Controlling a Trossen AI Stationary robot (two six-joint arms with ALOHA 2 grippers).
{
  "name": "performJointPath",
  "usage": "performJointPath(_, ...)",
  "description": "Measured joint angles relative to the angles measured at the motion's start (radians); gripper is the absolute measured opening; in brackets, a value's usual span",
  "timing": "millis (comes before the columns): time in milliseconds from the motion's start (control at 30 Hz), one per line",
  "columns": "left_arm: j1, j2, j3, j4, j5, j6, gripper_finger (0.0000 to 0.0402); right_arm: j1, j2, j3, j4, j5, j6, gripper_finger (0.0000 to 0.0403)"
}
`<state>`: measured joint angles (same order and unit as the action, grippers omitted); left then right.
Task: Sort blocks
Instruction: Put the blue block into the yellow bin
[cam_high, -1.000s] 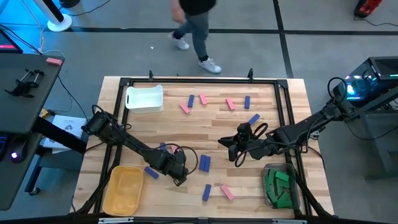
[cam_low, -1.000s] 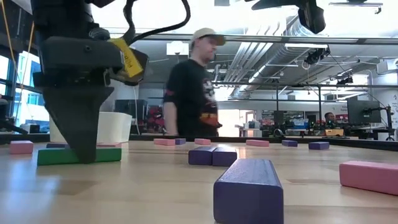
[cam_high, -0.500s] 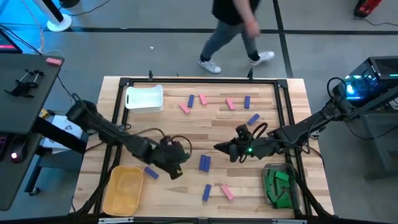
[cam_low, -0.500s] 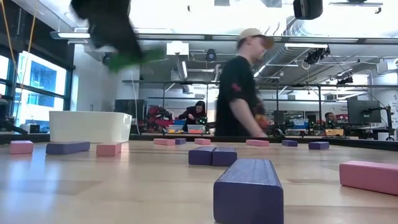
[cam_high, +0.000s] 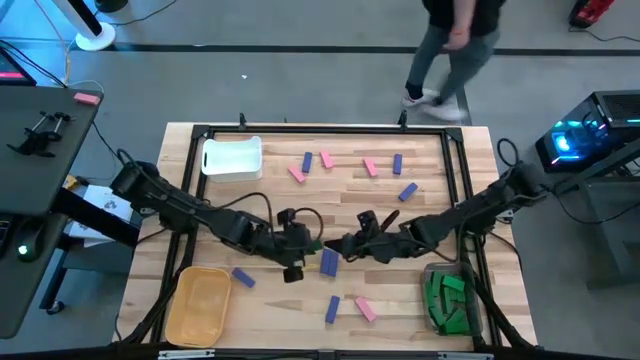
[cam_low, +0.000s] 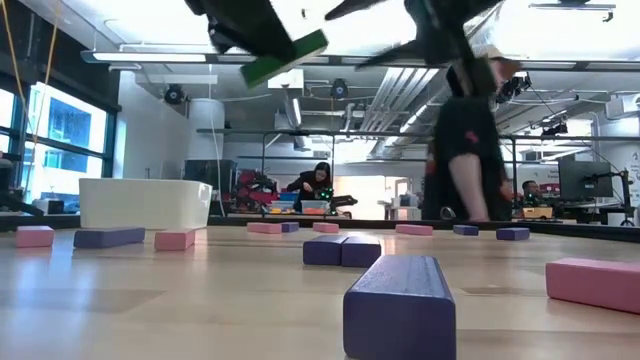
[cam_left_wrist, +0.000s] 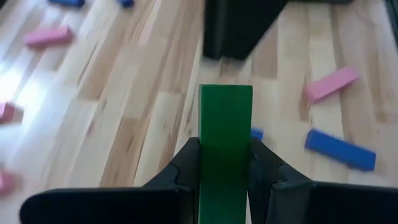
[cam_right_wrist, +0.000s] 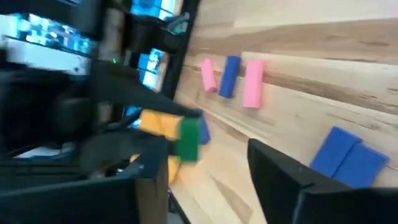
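1. My left tool (cam_left_wrist: 225, 163) is clamped on a small flat green bar (cam_left_wrist: 225, 140) — the bar sticks out forward between the two dark fingers (cam_left_wrist: 186, 165).
2. The left arm reaches from the surface's left edge toward the middle, its tool (cam_high: 305, 243) raised above the pale wooden surface (cam_high: 420, 200).
3. My right tool (cam_high: 338, 246) stretches in from the right, just beside the left one; its fingers stand apart around nothing.
4. The two tools face each other near the surface's centre, the green bar (cam_high: 314, 243) between them.
5. Blue-purple bars (cam_high: 329, 262) and pink bars (cam_high: 366, 310) lie scattered on the wood — more green bars sit in the clear bin (cam_high: 445, 300).
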<state>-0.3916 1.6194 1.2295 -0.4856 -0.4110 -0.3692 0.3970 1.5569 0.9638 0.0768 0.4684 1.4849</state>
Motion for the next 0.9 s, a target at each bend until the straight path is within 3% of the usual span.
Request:
performJointPath(167, 0.007, 0.076, 0.046, 0.015, 0.020, 0.050, 0.0048, -0.021, 0.031, 0.000, 0.083, -0.098, -0.007, 0.0180)
performJointPath(567, 0.023, 0.137, 0.101, 0.019, 0.011, 0.077, 0.0048, -0.024, 0.049, 0.000, 0.039, -0.174, 0.043, 0.0177)
performJointPath(700, 0.023, 0.137, 0.101, 0.017, 0.010, 0.076, 0.0048, -0.024, 0.049, 0.000, 0.015, -0.169, 0.066, 0.0137)
performJointPath(900, 0.023, 0.136, 0.101, 0.021, 0.009, 0.077, 0.0048, -0.031, 0.049, 0.000, -0.005, -0.132, 0.058, 0.0015)
